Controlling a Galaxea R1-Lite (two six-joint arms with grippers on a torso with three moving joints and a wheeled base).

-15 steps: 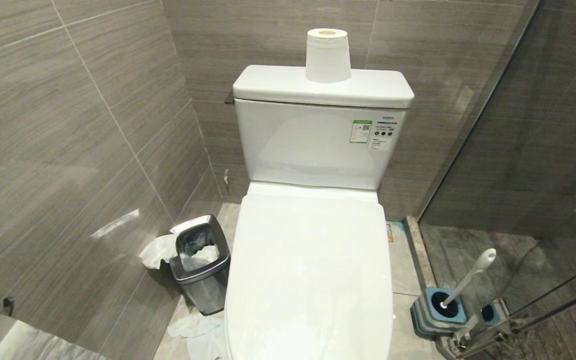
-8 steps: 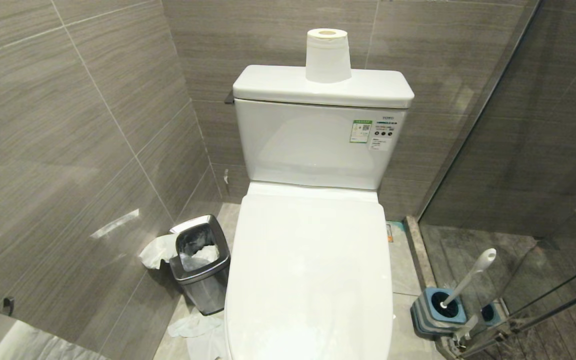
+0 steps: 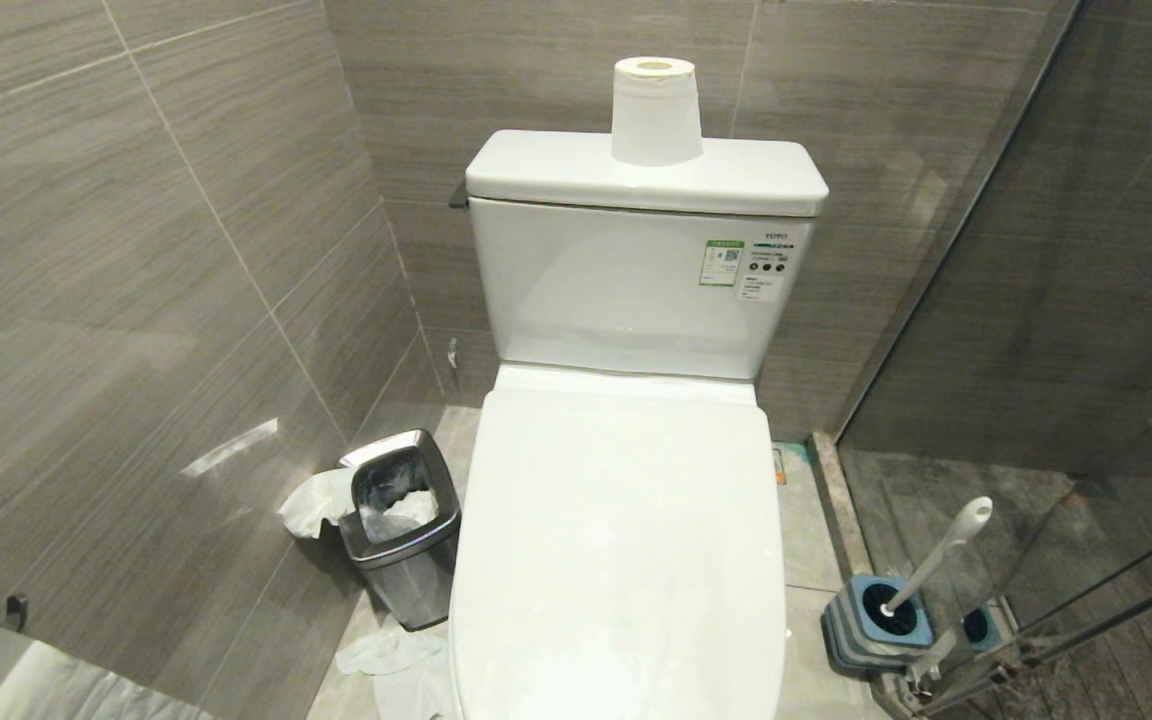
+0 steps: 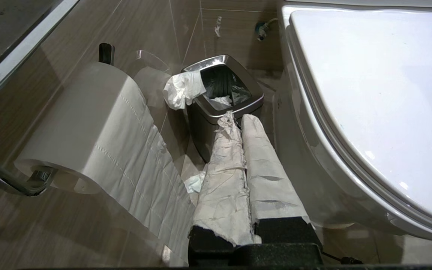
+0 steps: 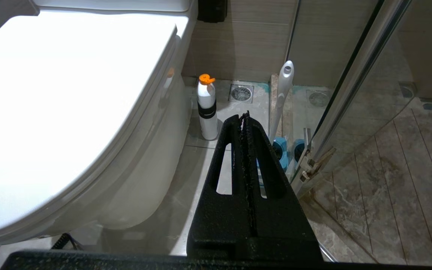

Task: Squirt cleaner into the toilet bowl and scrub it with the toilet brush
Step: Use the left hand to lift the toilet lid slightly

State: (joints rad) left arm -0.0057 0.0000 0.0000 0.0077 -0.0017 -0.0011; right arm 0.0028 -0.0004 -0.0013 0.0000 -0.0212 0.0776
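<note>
Fingers pressed together on both grippers, left gripper and right gripper, holding nothing. Toilet bowl lid's down, toilet brush sits in its holder. Zero change from a second ago.

Lid-down toilet bowl, toilet brush in holder beside it.

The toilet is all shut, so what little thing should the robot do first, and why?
Probably lift the lid first. It lies flat over the toilet bowl, so no cleaner could get in. The bottle stands on the floor beside the bowl, and the toilet brush sits in its holder. The left gripper and right gripper are both shut and hold nothing.
</note>
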